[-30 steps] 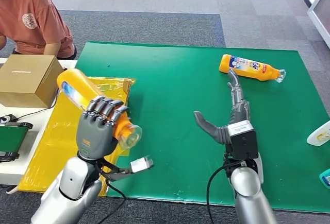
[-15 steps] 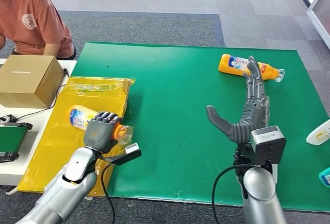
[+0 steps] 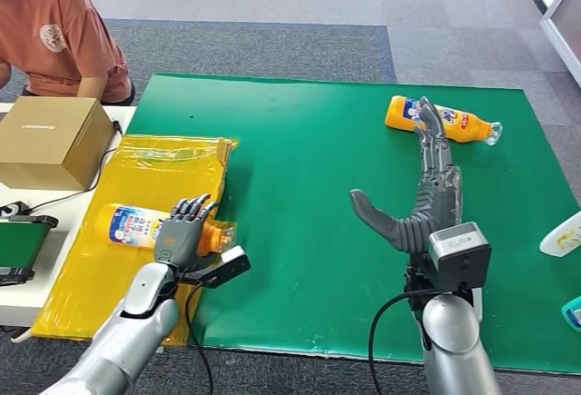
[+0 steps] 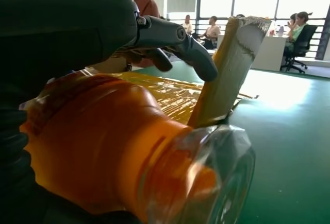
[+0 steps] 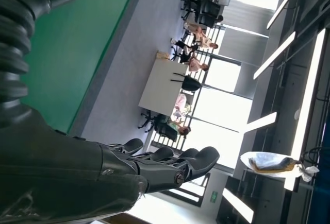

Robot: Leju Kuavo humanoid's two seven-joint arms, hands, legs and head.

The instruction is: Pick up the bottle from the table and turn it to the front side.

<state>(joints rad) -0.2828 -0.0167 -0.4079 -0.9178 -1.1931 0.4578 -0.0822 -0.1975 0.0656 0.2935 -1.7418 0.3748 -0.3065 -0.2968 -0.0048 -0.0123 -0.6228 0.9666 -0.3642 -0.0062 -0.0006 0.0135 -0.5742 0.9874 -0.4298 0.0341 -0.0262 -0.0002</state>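
Observation:
An orange bottle (image 3: 130, 227) with a white and blue label lies on its side on the yellow sheet (image 3: 157, 168), cap end toward the green mat. My left hand (image 3: 182, 236) lies over its neck end, and its fingers (image 4: 186, 49) stretch out straight above the bottle (image 4: 109, 147), not curled round it. A second orange bottle (image 3: 452, 123) lies on the mat at the far right. My right hand (image 3: 425, 200) is open with its thumb out to the left, and its fingertips overlap that bottle's near side in the head view. This far bottle (image 5: 272, 163) does not appear in the right wrist view.
A green mat (image 3: 309, 186) covers the table. A cardboard box (image 3: 51, 141) and a black device (image 3: 21, 241) sit at the left. A person in an orange shirt (image 3: 62, 32) sits behind the box. White (image 3: 566, 234) and teal (image 3: 574, 313) objects lie at the right edge.
My left hand has lowered the bottle from mid-air onto the yellow sheet, label up, and its fingers have uncurled. My right hand reached toward the far bottle, then shifted slightly left.

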